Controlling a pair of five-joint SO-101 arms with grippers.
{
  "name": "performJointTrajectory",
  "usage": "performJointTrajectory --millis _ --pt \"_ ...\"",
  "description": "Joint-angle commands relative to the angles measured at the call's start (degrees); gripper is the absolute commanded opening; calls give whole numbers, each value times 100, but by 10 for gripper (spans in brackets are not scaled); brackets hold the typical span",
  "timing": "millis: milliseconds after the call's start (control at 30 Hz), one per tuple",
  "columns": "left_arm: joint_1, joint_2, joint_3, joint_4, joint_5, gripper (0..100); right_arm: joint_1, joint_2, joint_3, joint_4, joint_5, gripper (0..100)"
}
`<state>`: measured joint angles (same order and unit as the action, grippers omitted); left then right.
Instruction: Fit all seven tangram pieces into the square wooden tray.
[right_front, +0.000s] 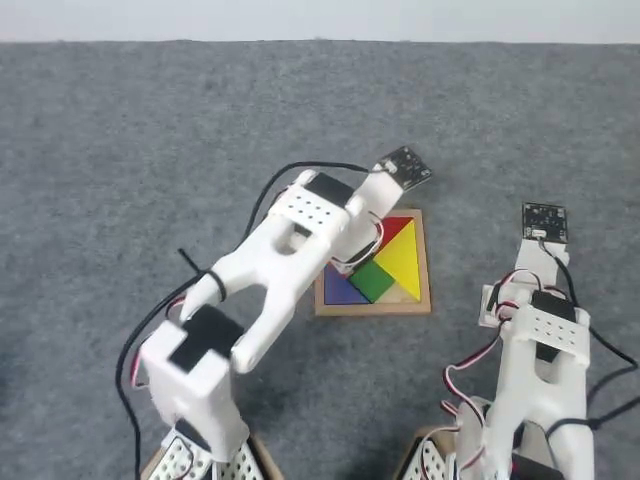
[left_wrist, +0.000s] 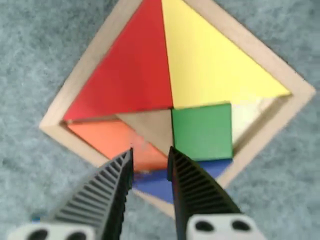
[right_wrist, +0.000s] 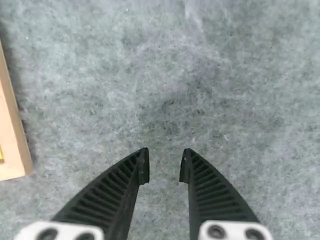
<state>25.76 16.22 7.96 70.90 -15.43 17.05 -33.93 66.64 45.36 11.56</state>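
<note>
The right arm (right_front: 540, 340) stands at the near edge of the bench (right_front: 120, 130), to the right of the tray (right_front: 375, 308) in the high view and apart from it. Its jaws are parted and hold nothing, above grey bench, with one tray corner off to their side. The left arm (right_front: 290, 250) stretches from the near edge out over the tray. Its jaws stand a little apart with nothing between them, their tips above the tray's nearest corner in the left wrist view. Under those tips lie a blue piece (left_wrist: 155, 182), in that corner, and an orange piece (left_wrist: 107, 140) just beside it along the rim. Beyond them, at the tray's middle, sits a green square (left_wrist: 202, 130), touching the blue piece along one edge. Beside the square shows a wood-coloured triangle (left_wrist: 147, 125); I cannot tell whether it is a piece or bare tray floor. A pale patch (left_wrist: 247, 117) on the square's other side, against the rim, is equally unclear. In the tray's far half lie a red triangle (left_wrist: 130, 70) and a yellow triangle (left_wrist: 210, 55), flat, meeting along one straight edge that runs from the tray's middle to its far corner.
</note>
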Motion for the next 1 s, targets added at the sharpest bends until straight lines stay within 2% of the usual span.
performJointTrajectory --millis 0,233,533,767,967 --pt "-44 -765 620 -316 -97 104 -40 -251 -70 -110 -18 125" --pt "-62 -782 1051 -765 -97 105 -40 -251 -70 -110 -18 125" --pt "-624 -897 1059 -818 -273 105 -48 -251 -79 -110 -18 125" --pt "-1389 -1987 1209 -598 -246 109 -48 -251 -79 -110 -18 125" --pt "-2382 -2048 1701 -589 -273 109 -48 -251 -79 -110 -18 125"
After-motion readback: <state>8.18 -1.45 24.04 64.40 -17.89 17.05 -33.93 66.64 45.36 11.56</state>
